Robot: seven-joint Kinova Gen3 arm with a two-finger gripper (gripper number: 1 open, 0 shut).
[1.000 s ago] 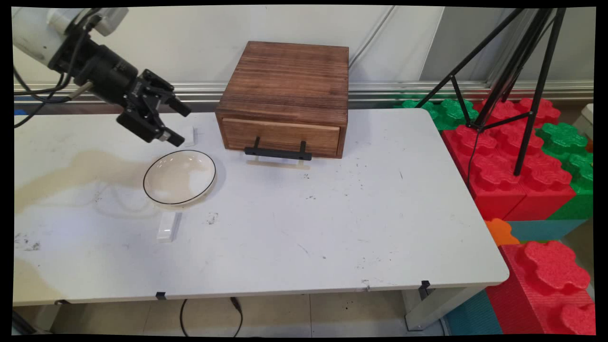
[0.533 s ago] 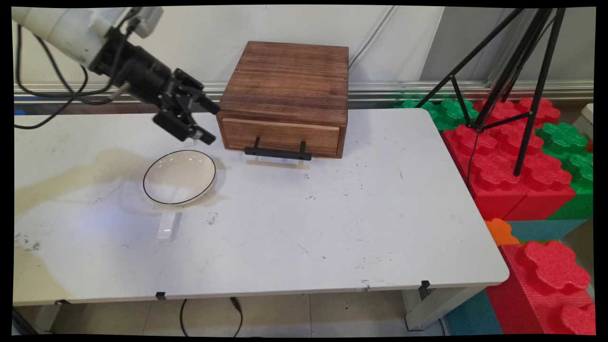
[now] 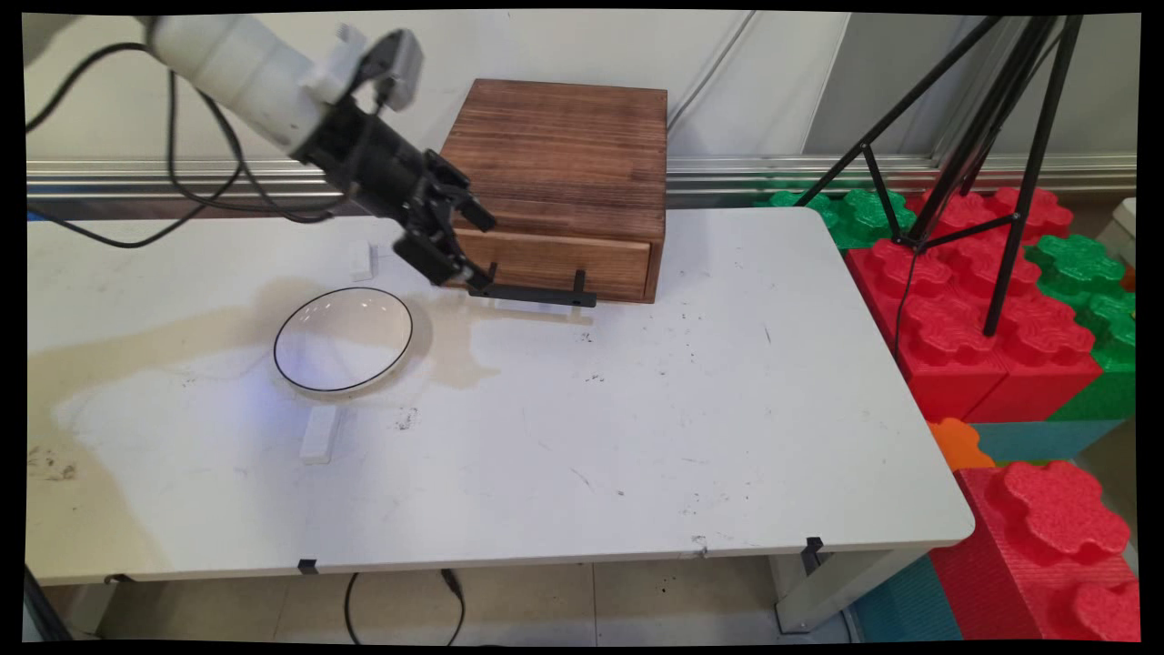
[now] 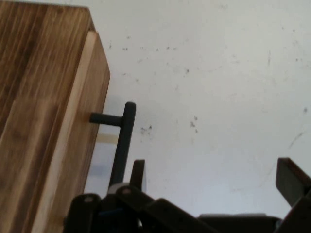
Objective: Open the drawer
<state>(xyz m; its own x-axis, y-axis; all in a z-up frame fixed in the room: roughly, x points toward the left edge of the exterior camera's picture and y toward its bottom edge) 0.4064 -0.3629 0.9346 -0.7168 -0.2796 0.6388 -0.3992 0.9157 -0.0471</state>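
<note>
Now the gripper (image 3: 466, 247) is seen with its fingers spread apart, holding nothing, at the left end of the black bar handle (image 3: 535, 293) on the drawer (image 3: 546, 263) of a dark-grained wooden box (image 3: 555, 155). One finger (image 4: 137, 175) lies just beside the handle. A round, shallow black-rimmed plate (image 3: 343, 338) sits nearby on the scuffed white table (image 3: 637, 437), flanked by two small white blocks (image 3: 319, 434).
</note>
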